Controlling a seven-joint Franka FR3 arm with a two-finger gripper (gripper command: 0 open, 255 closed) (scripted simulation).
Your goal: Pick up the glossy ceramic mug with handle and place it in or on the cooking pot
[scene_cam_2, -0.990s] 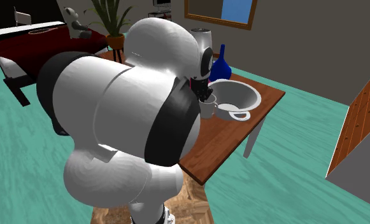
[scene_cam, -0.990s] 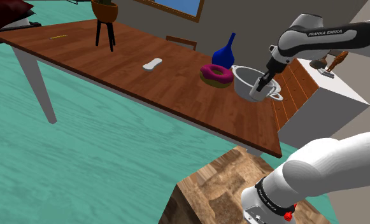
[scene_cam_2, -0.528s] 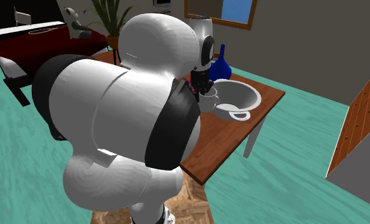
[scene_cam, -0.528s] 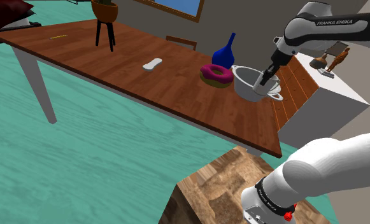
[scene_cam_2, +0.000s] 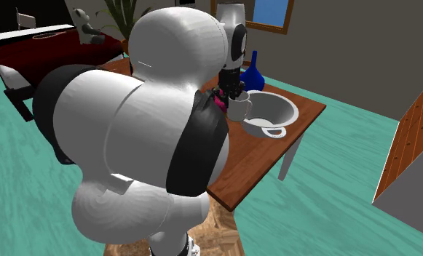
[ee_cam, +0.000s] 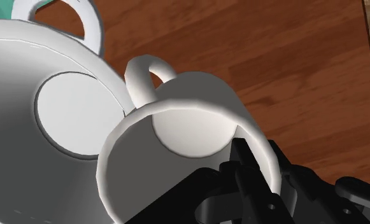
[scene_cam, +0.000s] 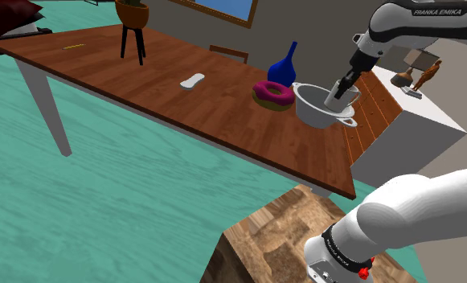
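Observation:
The white mug (scene_cam: pixel 342 96) hangs off the table, my gripper (scene_cam: pixel 344 84) shut on its rim. In the wrist view one black finger (ee_cam: pixel 246 162) sits inside the mug (ee_cam: pixel 183 127), whose handle points away toward the pot (ee_cam: pixel 43 108). The pot is a white, bowl-shaped vessel with loop handles (scene_cam: pixel 318 106), standing near the wooden table's end. In the second exterior view the mug (scene_cam_2: pixel 239 109) hovers at the pot's (scene_cam_2: pixel 274 109) rim, on that view's left, under the gripper (scene_cam_2: pixel 234 92). The mug stands upright and partly overlaps the pot's edge.
A pink doughnut (scene_cam: pixel 273 94) and a blue vase (scene_cam: pixel 283 67) stand just beyond the pot. Farther along the brown table (scene_cam: pixel 143 80) lie a small white object (scene_cam: pixel 192 80) and a potted plant on a stand (scene_cam: pixel 133 24). A white cabinet (scene_cam: pixel 420 120) flanks the table's end.
The gripper has risen with the mug, lifting it off the table and carrying it up and toward the shoulder view's right, over the pot's edge.

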